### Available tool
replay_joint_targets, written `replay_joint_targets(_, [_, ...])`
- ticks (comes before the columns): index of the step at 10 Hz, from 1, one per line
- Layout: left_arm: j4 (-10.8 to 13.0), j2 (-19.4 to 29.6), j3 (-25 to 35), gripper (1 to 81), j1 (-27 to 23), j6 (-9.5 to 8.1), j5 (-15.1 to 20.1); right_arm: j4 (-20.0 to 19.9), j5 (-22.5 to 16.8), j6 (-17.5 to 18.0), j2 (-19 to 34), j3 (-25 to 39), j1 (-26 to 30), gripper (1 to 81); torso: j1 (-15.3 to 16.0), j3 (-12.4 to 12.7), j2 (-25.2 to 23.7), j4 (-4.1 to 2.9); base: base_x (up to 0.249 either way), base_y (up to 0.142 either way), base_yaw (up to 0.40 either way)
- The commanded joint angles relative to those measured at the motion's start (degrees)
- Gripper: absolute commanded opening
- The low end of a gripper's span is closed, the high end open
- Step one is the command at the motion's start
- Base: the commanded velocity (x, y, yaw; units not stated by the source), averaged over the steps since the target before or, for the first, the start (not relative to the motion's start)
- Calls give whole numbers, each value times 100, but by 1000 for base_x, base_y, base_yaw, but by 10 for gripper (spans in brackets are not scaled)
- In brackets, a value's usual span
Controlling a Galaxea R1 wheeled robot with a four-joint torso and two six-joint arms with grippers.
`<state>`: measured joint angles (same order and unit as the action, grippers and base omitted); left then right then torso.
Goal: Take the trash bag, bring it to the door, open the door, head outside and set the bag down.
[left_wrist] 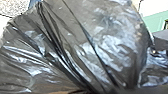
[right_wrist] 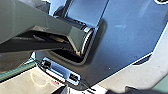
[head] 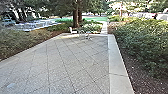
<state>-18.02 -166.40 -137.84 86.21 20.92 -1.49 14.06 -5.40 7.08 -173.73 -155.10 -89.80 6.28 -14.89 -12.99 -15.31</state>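
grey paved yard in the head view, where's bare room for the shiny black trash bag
Bare: the grey paving between the pale concrete strip at right and low green-brown shrubs at left. Crowded: its far end, around the white chair.

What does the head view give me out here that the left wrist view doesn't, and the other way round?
Head view: the bushes, tree trunks, lawn and a white chair near the far edge of the paving.
Left wrist view: the dark, shiny trash bag, creased and close to the camera.
Both: pale, speckled ground, wide in the head view, a corner patch in the left wrist view.
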Motion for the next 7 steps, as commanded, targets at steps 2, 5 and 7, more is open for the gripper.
replay_joint_targets(2, [-685, 572, 468, 10, -986, -1, 825, 36, -365, -14, -7, 51, 159, 811, 5, -99, 2, -2, 0, 0, 0])
replay_joint_targets(5, [-1125, 766, 363, 10, -1751, -9, 1291, 141, -356, -137, -15, 86, 97, 811, 5, -151, 4, -2, 0, 0, 0])
replay_joint_targets(7, [-1388, 968, 354, 10, -2146, -1, 1572, 98, -365, -146, 2, 78, 80, 811, 7, -151, 6, -2, 0, 0, 0])
